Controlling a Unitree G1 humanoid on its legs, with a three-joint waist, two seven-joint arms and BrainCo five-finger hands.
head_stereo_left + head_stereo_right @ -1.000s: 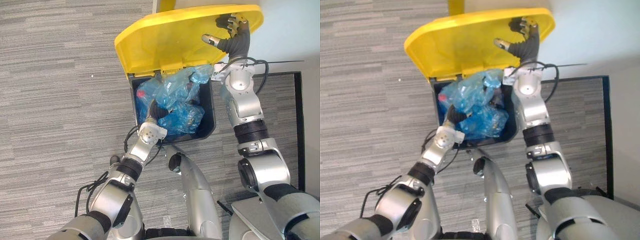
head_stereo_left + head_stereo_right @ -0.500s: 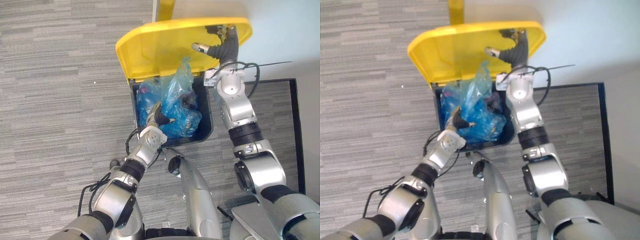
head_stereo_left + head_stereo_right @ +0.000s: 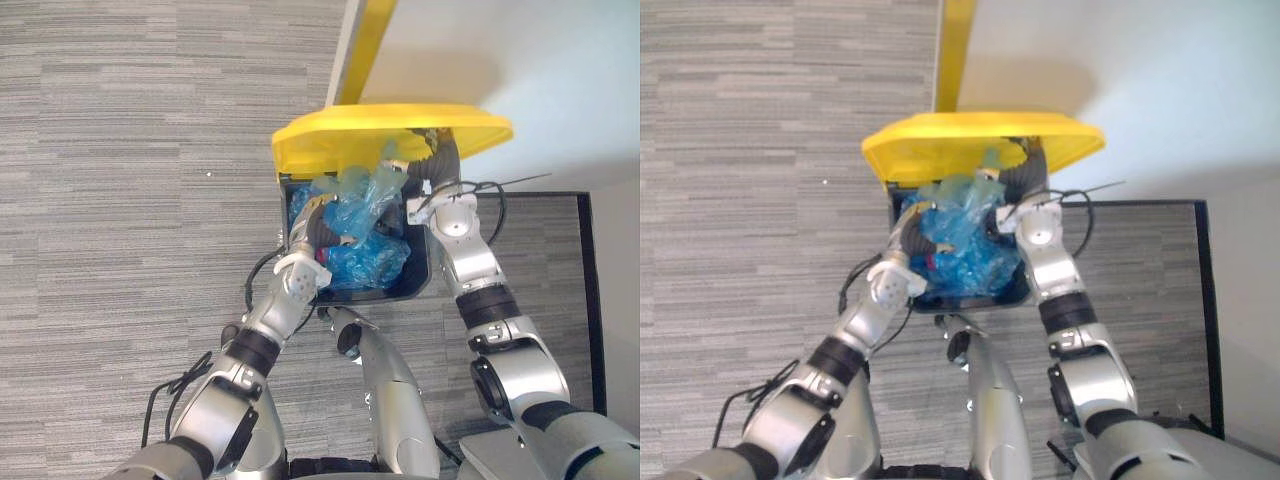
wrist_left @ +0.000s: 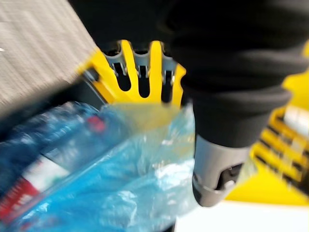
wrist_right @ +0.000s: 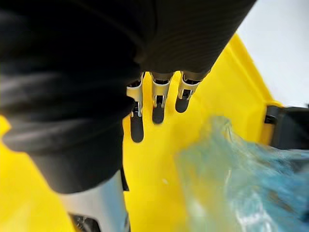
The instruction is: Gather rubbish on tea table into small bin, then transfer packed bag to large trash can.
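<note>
The bag [image 3: 365, 240] is lodged in the can [image 3: 426, 282], its lid [image 3: 350, 135] propped by the right hand [image 5: 158, 107], fingers straight; the left hand [image 3: 322, 222] is open.

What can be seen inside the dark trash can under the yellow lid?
A blue plastic bag lies in the trash can, with a red-labelled bottle showing through it. The left hand reaches into the can. The bag covers the bottom.

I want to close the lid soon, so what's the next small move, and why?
Probably pull the left hand up out of the trash can: it is down inside against the blue bag, which already lies in the can, while the right hand props the yellow lid with straight fingers.
</note>
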